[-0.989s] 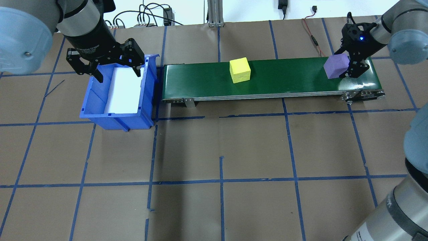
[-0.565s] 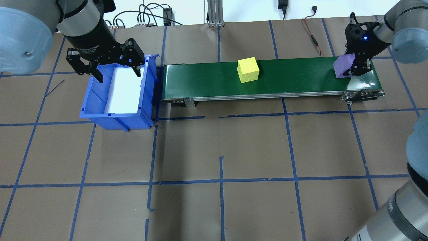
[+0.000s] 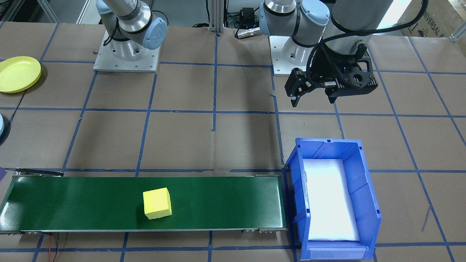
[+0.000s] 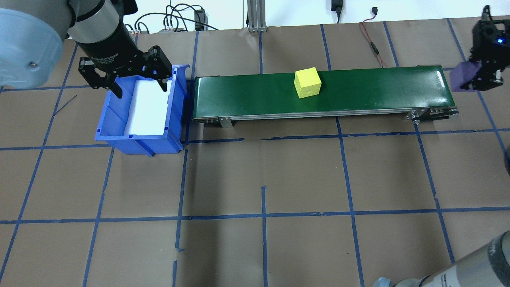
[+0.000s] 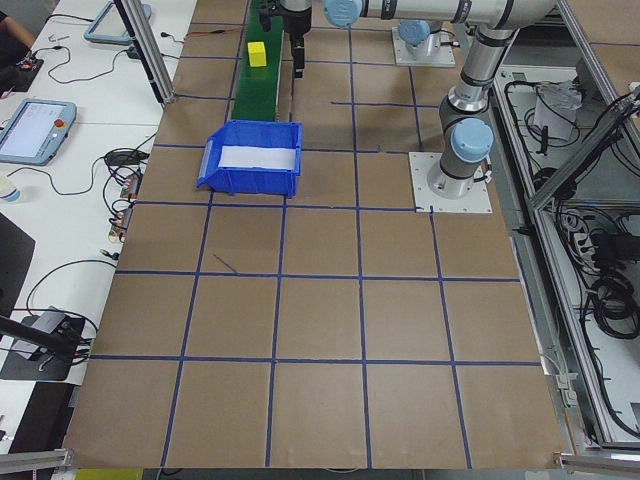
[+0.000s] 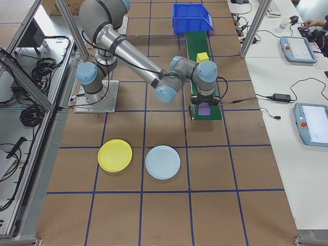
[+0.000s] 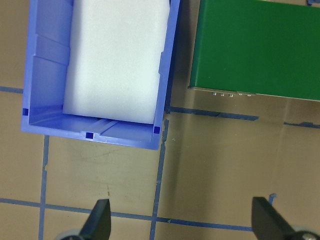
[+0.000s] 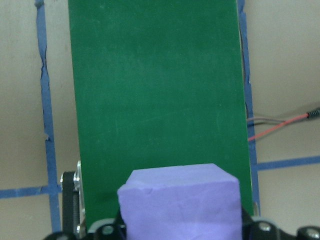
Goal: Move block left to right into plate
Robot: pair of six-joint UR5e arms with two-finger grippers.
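My right hand (image 4: 480, 75) is clenched on the purple block (image 4: 464, 77), its fingers pressed against the block's sides. I hold it in the air just past the right end of the belt (image 4: 358, 89), clear of the green surface. From my right wrist the block fills the bottom of the view, with the belt stretching away beyond it.

My left hand (image 4: 125, 77) hangs spread wide, holding nothing, over the near rim of the blue bin (image 4: 177, 119). The bin sits on the desk (image 4: 263, 179) a small gap away from the left end of the belt, and a white foam pad (image 4: 149, 107) lines its floor. From my left wrist I see both fingertips (image 7: 100, 220) well apart above the brown paper, just beside the bin's end wall.

A yellow block (image 4: 307, 82) rests on the belt a little left of its middle, turned slightly askew.

The yellow plate (image 6: 115, 155) and the pale blue plate (image 6: 163, 162) lie side by side on the desk, near each other but apart, well away from the belt's end and from the purple block.
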